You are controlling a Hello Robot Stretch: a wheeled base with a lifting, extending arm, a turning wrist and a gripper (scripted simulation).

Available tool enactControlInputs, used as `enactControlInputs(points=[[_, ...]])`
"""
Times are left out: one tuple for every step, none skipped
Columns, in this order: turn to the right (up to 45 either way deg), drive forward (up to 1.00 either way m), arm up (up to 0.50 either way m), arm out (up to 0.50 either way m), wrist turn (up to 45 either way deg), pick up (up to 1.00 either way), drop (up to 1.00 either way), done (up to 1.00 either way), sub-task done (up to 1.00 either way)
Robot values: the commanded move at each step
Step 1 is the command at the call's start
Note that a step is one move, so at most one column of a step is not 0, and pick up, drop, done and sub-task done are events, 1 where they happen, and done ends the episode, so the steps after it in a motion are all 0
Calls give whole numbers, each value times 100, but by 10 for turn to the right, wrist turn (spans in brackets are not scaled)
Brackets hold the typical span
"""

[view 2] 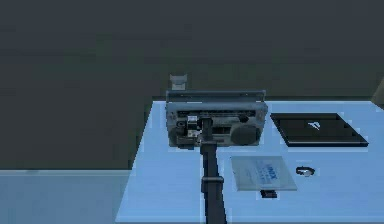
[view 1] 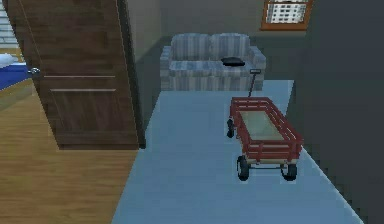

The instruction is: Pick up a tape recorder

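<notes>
A: Whereabouts of the grey boxy tape recorder [view 2: 215, 122]?
B: Upright on the pale blue surface [view 2: 340, 195], by its far edge.
A: And the dark two-fingered hand [view 2: 203, 128]?
B: Above that surface, seen against the recorder. I can't tell whether it holds anything.

Arm [view 2: 211, 190] a dark square bar; pincer [view 2: 197, 128] likewise dark

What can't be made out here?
Arm side view: whether the pincer holds anything; the tape recorder stands on the table right behind it.
Arm side view: small ring-like object on the table, too small to name.
Forward view: dark item on the sofa, too small; window cut by the top edge.
</notes>
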Motion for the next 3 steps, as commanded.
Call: enactControlInputs(points=[[0, 0, 0, 0, 0, 100, 0, 0, 0], [0, 0, 10, 0, 0, 0, 0, 0, 0], [0, 0, 0, 0, 0, 0, 0, 100, 0]])
